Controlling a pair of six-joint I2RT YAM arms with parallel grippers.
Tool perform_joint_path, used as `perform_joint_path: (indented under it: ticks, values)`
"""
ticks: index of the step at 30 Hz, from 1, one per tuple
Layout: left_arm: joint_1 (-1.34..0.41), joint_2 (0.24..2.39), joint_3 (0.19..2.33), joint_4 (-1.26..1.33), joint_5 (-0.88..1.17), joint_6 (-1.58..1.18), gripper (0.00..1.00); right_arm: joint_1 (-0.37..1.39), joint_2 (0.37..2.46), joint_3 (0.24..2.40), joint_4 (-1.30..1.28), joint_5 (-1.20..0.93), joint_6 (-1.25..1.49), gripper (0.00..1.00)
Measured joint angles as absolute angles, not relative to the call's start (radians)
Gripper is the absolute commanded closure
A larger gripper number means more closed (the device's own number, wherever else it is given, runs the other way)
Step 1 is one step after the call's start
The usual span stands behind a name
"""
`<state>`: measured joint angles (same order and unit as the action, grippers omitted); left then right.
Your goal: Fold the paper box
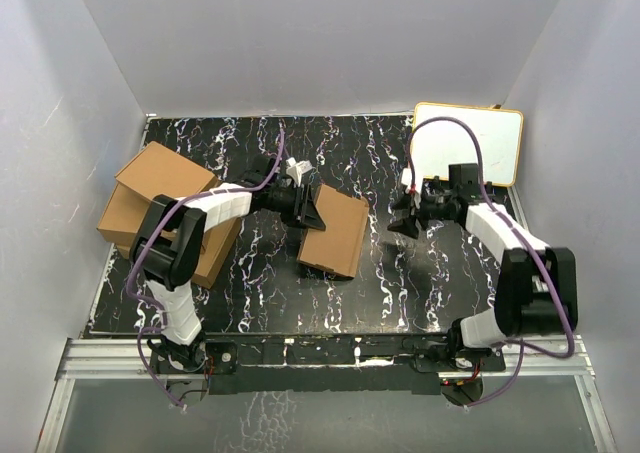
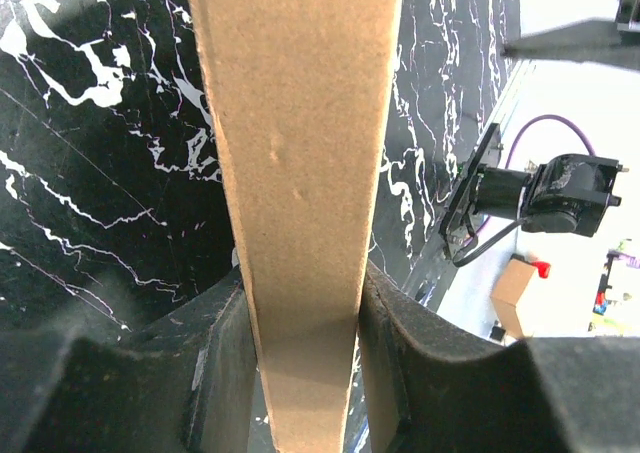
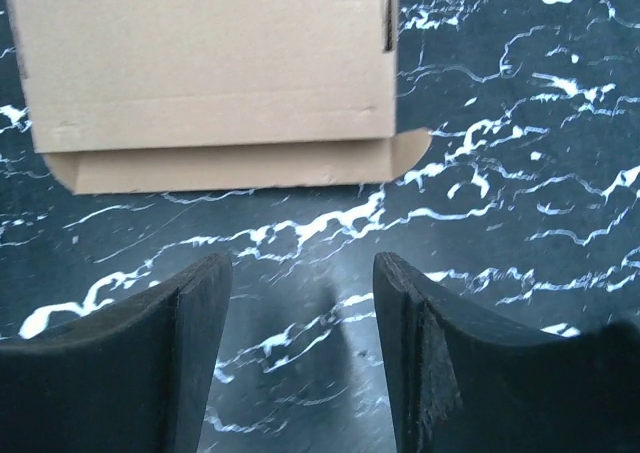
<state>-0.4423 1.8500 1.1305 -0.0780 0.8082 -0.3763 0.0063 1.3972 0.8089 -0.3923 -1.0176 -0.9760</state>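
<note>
Top external view has the paper box (image 1: 335, 230) lying mid-way across the black marbled table (image 1: 300, 303), to the right of the piled cardboard boxes (image 1: 160, 208). The left gripper (image 1: 305, 208) is at the box's left edge, and the left wrist view shows its fingers (image 2: 225, 363) clamped on a cardboard panel. The right gripper (image 1: 405, 221) hovers off the box's right side, jaws apart and empty, facing a tuck flap (image 3: 410, 153).

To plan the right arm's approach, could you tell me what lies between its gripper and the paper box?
Only bare marbled table separates the right gripper and the paper box, seen in the right wrist view.
</note>
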Motion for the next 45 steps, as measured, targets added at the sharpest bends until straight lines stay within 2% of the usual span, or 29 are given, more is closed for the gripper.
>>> perform_joint_path:
  ticks: [5, 13, 19, 28, 33, 36, 45]
  values:
    - [-0.442, 1.887, 1.169, -0.114, 0.842, -0.324, 0.96, 0.01, 1.581, 0.938, -0.379, -1.066, -0.997, 0.29]
    - [-0.442, 1.945, 1.271, -0.24, 0.909, -0.167, 0.96, 0.036, 1.732, 1.057, -0.329, -1.077, -0.821, 0.27]
    - [-0.442, 2.006, 1.37, -0.382, 0.968, -0.022, 0.96, -0.049, 1.695, 1.039, -0.308, -1.104, -0.653, 0.27]
    - [-0.442, 2.107, 1.499, -0.578, 1.063, 0.163, 0.96, -0.194, 1.592, 0.88, -0.275, -1.217, -0.638, 0.28]
    - [-0.442, 2.131, 1.532, -0.639, 1.101, 0.236, 0.96, -0.196, 1.467, 0.66, -0.113, -1.23, -0.593, 0.28]
    - [-0.442, 2.141, 1.544, -0.658, 1.116, 0.263, 0.96, -0.194, 1.438, 0.598, -0.007, -1.23, -0.546, 0.28]
    - [-0.454, 2.164, 1.552, -0.689, 1.136, 0.297, 0.96, -0.189, 1.448, 0.59, 0.163, -1.254, -0.528, 0.43]
